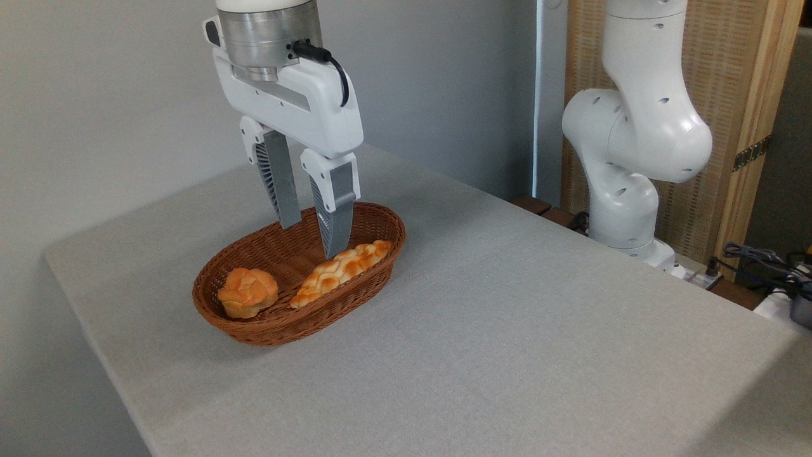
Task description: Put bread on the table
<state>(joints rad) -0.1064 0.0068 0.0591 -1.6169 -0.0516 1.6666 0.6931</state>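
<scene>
The gripper [312, 236] is held pointing down over a brown wicker basket [254, 330], its jaws apart and empty, one fingertip seen just above a long braided loaf [340, 271]. The bread [247, 292] is seen inside the basket's left end, beside the loaf. The basket is set on the grey table [507, 330].

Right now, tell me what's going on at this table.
A single robot arm hangs its gripper over a brown wicker basket on the grey table. The jaws are open and empty, and the fingertips sit near the far end of a long braided loaf inside the basket. The small round bun, the bread to be put on the table, lies untouched at the basket's left end. Nothing has been lifted out yet.
</scene>
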